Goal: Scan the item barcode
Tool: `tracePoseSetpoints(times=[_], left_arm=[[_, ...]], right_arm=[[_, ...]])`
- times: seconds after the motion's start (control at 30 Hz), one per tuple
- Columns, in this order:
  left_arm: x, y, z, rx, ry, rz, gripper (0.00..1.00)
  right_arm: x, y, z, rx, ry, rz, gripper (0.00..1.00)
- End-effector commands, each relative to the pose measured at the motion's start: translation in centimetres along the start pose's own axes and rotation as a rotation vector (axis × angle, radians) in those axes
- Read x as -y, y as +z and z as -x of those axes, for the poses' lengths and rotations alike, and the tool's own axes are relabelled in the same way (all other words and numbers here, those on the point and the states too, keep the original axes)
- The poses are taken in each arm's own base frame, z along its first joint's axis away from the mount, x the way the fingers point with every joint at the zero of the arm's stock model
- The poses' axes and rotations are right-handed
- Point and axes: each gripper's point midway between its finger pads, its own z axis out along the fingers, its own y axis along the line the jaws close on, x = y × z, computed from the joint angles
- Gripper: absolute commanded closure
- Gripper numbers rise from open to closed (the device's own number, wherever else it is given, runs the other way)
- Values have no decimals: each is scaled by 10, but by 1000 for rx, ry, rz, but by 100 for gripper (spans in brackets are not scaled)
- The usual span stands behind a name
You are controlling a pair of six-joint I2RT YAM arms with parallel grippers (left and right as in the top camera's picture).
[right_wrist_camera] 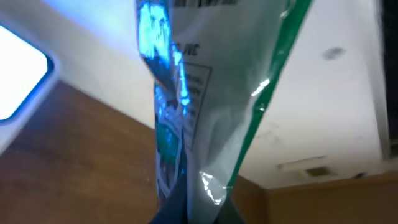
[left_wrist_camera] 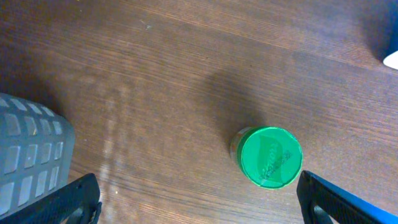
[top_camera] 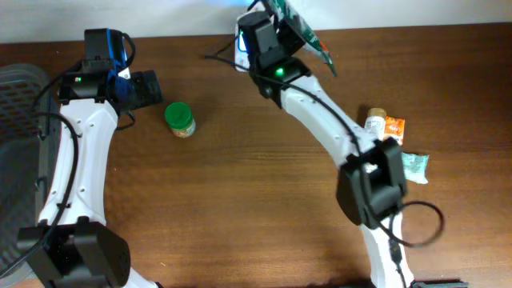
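My right gripper (top_camera: 274, 32) is raised at the table's far edge and shut on a green-and-white pouch (top_camera: 300, 28). In the right wrist view the pouch (right_wrist_camera: 205, 93) hangs upright from the shut gripper (right_wrist_camera: 193, 214), washed in blue light, with small print on it; I cannot make out a barcode. A green-lidded jar (top_camera: 180, 119) stands upright on the wooden table. My left gripper (top_camera: 148, 88) hovers just left of it, open and holding nothing. In the left wrist view the jar (left_wrist_camera: 270, 157) sits close to the right fingertip (left_wrist_camera: 320, 199).
A grey basket (top_camera: 16, 96) sits at the left edge, its corner (left_wrist_camera: 28, 155) near my left finger. A small bottle (top_camera: 374, 120), an orange packet (top_camera: 394, 126) and a teal packet (top_camera: 416, 166) lie at the right. A bright white-blue lit shape (right_wrist_camera: 18, 74) glows beside the pouch.
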Motion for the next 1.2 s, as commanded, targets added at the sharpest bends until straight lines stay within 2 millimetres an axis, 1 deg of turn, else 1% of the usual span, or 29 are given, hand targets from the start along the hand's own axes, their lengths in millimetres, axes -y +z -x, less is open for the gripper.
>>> tracePoseSetpoints(times=[0.0,0.03,0.07,0.13,0.27,0.4,0.47,0.5,0.53,0.57,0.6,0.67,0.73,0.8,0.83,0.9,0.93,0.97,1.0,1.07,1.1,1.13,1.17], left_arm=[[-3,-11,6,30,-5,3,1],[-3,-11,6,30,-5,3,1],[-3,-11,6,30,-5,3,1],[-3,-11,6,30,-5,3,1],[-3,-11,6,30,-5,3,1],[-3,-11,6,30,-5,3,1],[-3,-11,6,30,-5,3,1],[-3,-11,6,30,-5,3,1],[-3,-11,6,30,-5,3,1],[-3,-11,6,30,-5,3,1],[-3,-11,6,30,-5,3,1],[-3,-11,6,30,-5,3,1],[-3,-11,6,30,-5,3,1],[-3,-11,6,30,-5,3,1],[-3,-11,6,30,-5,3,1],[-3,-11,6,30,-5,3,1],[-3,-11,6,30,-5,3,1],[-3,-11,6,30,-5,3,1],[-3,-11,6,30,-5,3,1],[-3,-11,6,30,-5,3,1],[-3,-11,6,30,-5,3,1],[-3,-11,6,30,-5,3,1],[-3,-11,6,30,-5,3,1]], right_arm=[[-20,21,-4,-27,-85,-108,96],[-29,28,-2,-9,-92,-125,96],[-41,38,1,16,-136,-154,96],[-56,46,0,27,-198,-172,96],[-75,54,-10,10,-236,-151,96],[-76,58,-13,12,-222,-145,96],[-85,60,-13,28,-214,-124,96],[-95,64,-15,35,-227,-106,96],[-98,65,-17,32,-233,-103,96],[-99,65,-18,31,-234,-103,96],[-94,64,-16,27,-218,-127,96],[-88,64,-19,6,-244,-155,96],[-76,60,-14,4,-248,-175,96],[-54,52,-3,19,-216,-193,96],[-27,42,6,29,-191,-206,96],[9,26,15,34,-159,-201,96],[31,13,19,47,-101,-175,96],[44,4,21,57,-77,-142,96],[63,-12,22,77,-12,-76,96],[88,-40,16,89,116,40,96],[105,-71,2,67,213,144,96],[115,-95,-10,40,327,222,96],[118,-119,-21,12,426,319,96]])
